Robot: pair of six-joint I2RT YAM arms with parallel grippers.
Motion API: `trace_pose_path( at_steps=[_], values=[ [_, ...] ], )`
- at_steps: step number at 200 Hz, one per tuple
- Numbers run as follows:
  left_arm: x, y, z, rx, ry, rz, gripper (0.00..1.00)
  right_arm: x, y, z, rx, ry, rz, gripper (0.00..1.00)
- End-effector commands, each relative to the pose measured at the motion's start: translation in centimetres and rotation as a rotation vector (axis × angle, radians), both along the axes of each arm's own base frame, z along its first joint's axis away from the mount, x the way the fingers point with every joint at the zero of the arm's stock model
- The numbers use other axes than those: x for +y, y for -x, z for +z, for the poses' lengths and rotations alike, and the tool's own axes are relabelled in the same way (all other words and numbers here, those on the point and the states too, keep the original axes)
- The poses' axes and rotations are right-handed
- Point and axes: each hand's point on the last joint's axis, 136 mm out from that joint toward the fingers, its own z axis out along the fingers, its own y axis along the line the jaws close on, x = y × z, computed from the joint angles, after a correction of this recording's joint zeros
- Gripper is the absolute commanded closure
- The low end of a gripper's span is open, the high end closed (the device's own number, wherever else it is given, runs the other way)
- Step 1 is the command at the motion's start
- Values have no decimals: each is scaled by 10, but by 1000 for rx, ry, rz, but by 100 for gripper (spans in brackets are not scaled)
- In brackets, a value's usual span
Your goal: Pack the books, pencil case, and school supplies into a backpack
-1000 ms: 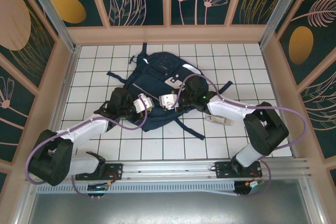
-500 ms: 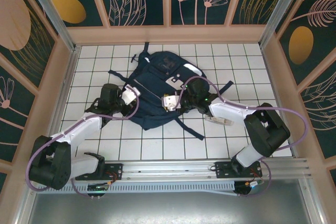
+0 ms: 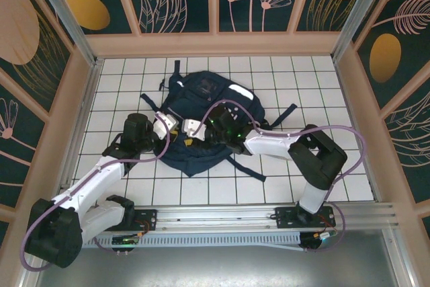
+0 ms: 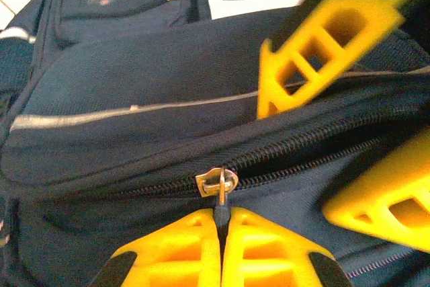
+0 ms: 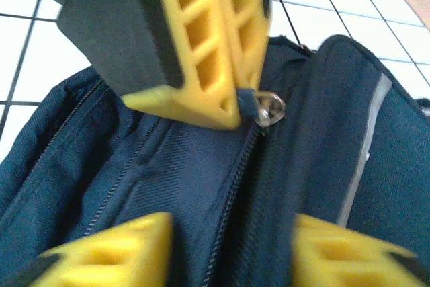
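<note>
Top external: dark navy fabric backpack [image 3: 215, 95] on white tiled desk [image 3: 121, 78]; left fingers [image 3: 175, 126] and right fingers [image 3: 185, 128] meet at it.
Wrist views add: left clamped on silver zipper pull [image 4: 219, 182]; right spread wide, empty.

The top external camera looks steeply down from 6 o'clock, far enough to take in the whole counter [image 3: 316, 92], while both wrist cameras sit close against the backpack [image 3: 205, 92], facing each other across one shared zipper pull [image 4: 218, 183].
</note>
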Motion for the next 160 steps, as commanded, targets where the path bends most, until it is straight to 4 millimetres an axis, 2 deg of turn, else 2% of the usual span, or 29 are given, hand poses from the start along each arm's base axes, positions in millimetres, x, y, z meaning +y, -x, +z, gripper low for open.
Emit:
trace_pose_path(
  at_steps=[1,9,47,59,84,103,118,132,160],
  values=[
    [3,-17,26,-83,49,78,100,-6,-22,4,-47,37,-72,91],
    [12,-23,25,-79,37,123,100,-8,-16,4,-56,52,-40,100],
    [84,-54,15,-99,-96,402,100,-28,15,3,-153,144,197,100],
    [99,-61,10,-82,-117,454,100,-37,26,-2,-198,186,304,100],
    [123,-69,-9,-33,-203,490,100,-57,17,-5,-289,257,340,100],
    [120,-77,-21,-10,-215,432,100,-67,23,6,-397,248,399,100],
    [109,-83,-23,9,-213,357,100,-72,33,17,-441,211,460,100],
    [96,-85,-27,21,-223,245,100,-75,44,18,-447,215,524,100],
    [99,-90,-42,-5,-366,139,100,-79,57,19,-461,191,568,100]
  ],
)
